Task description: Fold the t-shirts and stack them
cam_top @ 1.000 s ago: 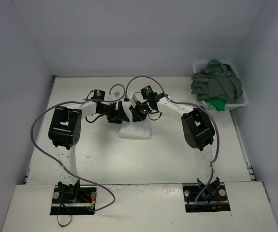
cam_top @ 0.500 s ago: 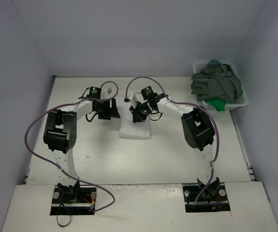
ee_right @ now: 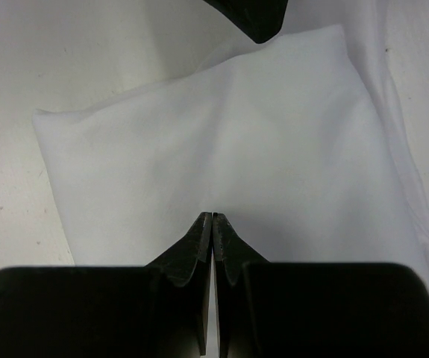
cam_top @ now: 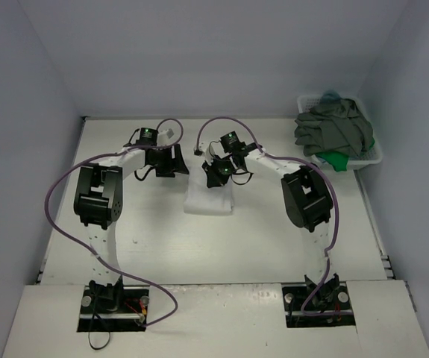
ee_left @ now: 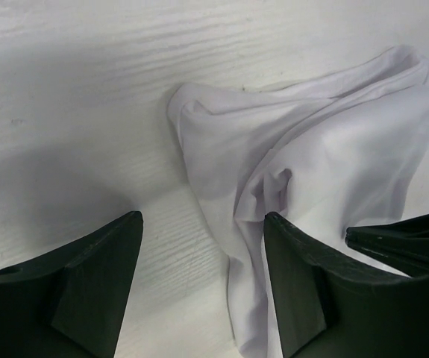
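Observation:
A white t-shirt (cam_top: 209, 200) lies folded into a small rectangle at the middle of the table. In the left wrist view its bunched far-left corner (ee_left: 304, 149) lies just ahead of my open left gripper (ee_left: 203, 257), whose right finger (ee_left: 296, 291) rests against the cloth edge; nothing is held. My right gripper (ee_right: 212, 218) is shut, its tips down on the flat white cloth (ee_right: 199, 134). From above, the left gripper (cam_top: 180, 162) and right gripper (cam_top: 215, 177) sit at the shirt's far edge. A dark grey shirt (cam_top: 333, 130), a green one (cam_top: 332, 159) and a teal one (cam_top: 332, 95) are piled at the far right.
The white lattice basket (cam_top: 371, 158) at the far right holds the piled shirts. Walls close in the table on the left, back and right. Purple cables (cam_top: 65, 224) loop off both arms. The other arm's finger (ee_left: 408, 242) shows at the right of the left wrist view.
My left gripper has drawn back from over the white shirt toward the left and far side, staying open. The right gripper has stayed shut on the shirt's far edge.

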`<state>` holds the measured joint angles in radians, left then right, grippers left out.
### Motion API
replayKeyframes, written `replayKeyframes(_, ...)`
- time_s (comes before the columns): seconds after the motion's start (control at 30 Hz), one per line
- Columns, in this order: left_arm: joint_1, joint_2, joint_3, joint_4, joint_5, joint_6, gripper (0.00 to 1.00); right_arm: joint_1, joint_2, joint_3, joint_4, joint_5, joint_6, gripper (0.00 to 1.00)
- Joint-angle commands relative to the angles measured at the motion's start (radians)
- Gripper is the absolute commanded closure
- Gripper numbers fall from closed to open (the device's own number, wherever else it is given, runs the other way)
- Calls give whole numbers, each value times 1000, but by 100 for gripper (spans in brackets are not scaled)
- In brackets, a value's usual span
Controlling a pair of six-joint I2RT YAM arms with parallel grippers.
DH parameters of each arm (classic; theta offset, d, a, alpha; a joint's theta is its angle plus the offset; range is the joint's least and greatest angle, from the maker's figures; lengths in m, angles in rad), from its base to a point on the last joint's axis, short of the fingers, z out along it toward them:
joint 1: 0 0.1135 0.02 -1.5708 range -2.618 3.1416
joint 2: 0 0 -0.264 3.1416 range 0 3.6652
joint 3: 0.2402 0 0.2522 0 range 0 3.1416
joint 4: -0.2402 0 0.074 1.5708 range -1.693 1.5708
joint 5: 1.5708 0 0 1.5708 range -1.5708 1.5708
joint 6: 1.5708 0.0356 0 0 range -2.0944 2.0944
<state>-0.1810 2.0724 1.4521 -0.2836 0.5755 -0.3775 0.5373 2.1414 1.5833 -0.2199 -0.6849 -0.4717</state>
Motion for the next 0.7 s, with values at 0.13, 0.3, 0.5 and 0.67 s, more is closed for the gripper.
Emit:
replayKeyframes(0.13, -32, 100, -41, -59, 4, -30, 38, -3, -74, 3, 22, -27, -4, 100)
replayKeyframes(0.3, -40, 77, -108, -19, 64, -55, 37, -3, -63, 7, 22, -22, -4, 100)
replayKeyframes(0.5, -38, 29, -176, 7, 113, -61, 36, -3, -55, 11, 22, -21, -4, 100)
replayKeyframes(0.67, -22, -14, -242, 15, 93, -57, 33, 0, -52, 12, 22, -19, -4, 100)
